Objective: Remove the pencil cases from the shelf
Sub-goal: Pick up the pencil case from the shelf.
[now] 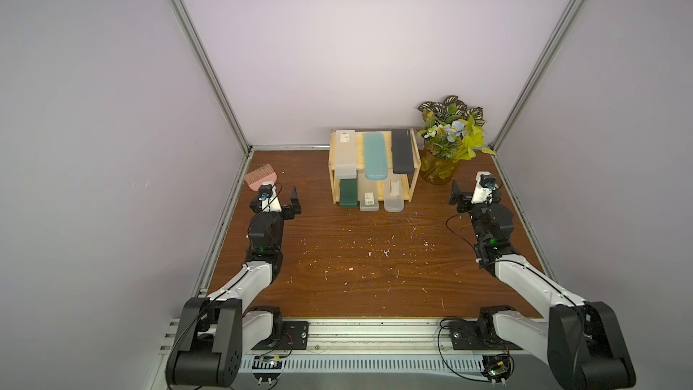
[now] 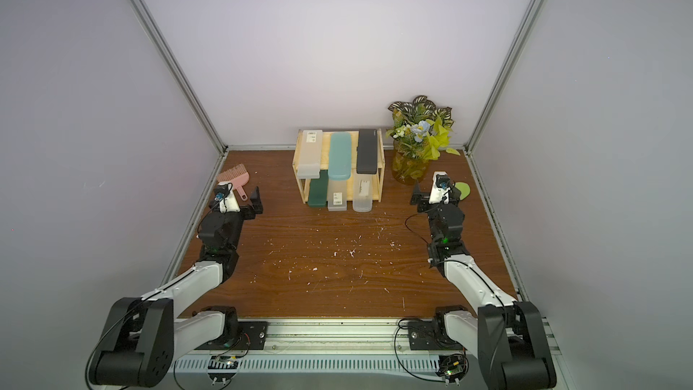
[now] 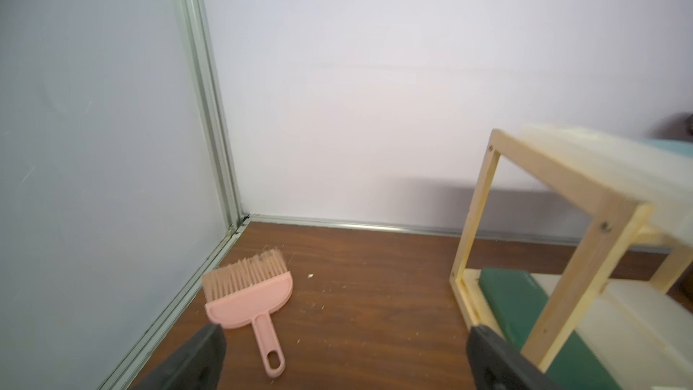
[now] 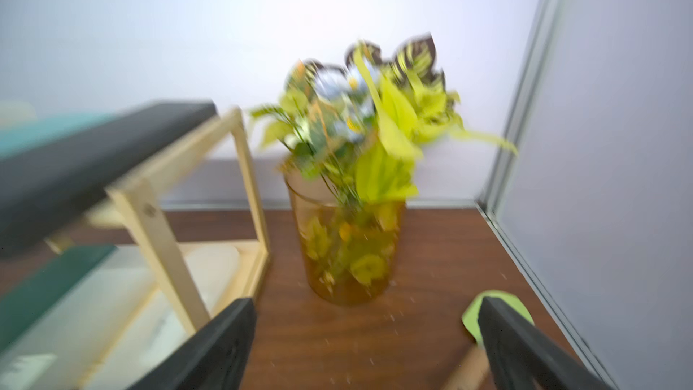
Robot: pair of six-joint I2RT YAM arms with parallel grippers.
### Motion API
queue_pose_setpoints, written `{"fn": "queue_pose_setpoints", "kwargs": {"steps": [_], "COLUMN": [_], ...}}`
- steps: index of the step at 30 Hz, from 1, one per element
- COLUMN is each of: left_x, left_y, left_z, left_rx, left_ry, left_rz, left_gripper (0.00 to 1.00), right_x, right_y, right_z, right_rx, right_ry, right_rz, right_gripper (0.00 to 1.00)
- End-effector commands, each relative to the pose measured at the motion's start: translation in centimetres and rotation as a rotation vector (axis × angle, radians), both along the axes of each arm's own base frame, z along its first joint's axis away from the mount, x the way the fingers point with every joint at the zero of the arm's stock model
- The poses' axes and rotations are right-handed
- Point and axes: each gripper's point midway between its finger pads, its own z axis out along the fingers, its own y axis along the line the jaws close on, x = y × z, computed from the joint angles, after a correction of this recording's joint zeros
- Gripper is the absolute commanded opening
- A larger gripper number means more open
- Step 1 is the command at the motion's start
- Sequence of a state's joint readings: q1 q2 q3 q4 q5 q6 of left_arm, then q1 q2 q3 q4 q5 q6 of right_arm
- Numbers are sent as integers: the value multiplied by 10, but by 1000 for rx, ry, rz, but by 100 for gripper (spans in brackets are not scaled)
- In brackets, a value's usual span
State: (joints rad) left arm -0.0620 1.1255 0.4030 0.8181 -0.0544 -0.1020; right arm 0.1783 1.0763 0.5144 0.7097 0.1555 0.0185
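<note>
Six long plastic pencil cases point(image 1: 375, 159) sit on the pale wooden two-tier shelf point(image 1: 359, 148), two with barcode stickers point(image 1: 345, 136). Left fingers point(image 1: 294, 195) and right fingers point(image 1: 457, 191) are spread wide, empty.

Shelf point(image 1: 331, 155): top tier frosted case point(image 1: 345, 153), teal case point(image 1: 375, 159), black case point(image 1: 403, 151); bottom green case point(image 1: 348, 193), grey case point(image 1: 368, 198), clear case point(image 1: 393, 196).
</note>
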Motion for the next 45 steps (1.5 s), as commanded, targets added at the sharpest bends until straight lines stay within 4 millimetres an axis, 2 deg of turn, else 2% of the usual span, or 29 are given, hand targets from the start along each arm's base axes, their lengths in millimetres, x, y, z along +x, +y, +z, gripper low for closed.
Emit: {"fn": "queue_pose_setpoints", "kwargs": {"steps": [1, 4, 6, 9, 13, 21, 26, 31, 35, 45], "left_x": [9, 14, 14, 19, 26, 26, 24, 23, 23, 24], "left_y": [-19, -27, -32, -36, -43, -42, -43, -42, -43, -44], "left_z": [7, 29, 39, 45, 47, 58, 53, 46, 42, 33], "left_rx": [-11, -53, -73, -84, -58, -82, -84, -73, -70, -72], "left_ry": [128, 149, 161, 229, 327, 348, 360, 381, 389, 408], "left_rz": [-44, -83, -111, -125, -131, -106, -107, -103, -107, -110], "left_gripper": [100, 100, 100, 100, 100, 100, 100, 100, 100, 99], "right_x": [-7, -7, -7, -2, 21, 69, 93, 110, 119, 122], "right_y": [45, 80, 97, 117, 136, 173, 189, 194, 188, 176], "right_z": [18, 33, 43, 60, 78, 67, 59, 52, 38, 8], "right_rx": [-40, -68, -59, -49, -66, -56, -57, -49, -56, -72], "right_ry": [90, 168, 208, 257, 372, 572, 641, 673, 715, 785], "right_rz": [107, 171, 200, 227, 215, 223, 223, 209, 172, 111], "right_gripper": [99, 98, 98, 99, 99, 99, 99, 99, 99, 99]}}
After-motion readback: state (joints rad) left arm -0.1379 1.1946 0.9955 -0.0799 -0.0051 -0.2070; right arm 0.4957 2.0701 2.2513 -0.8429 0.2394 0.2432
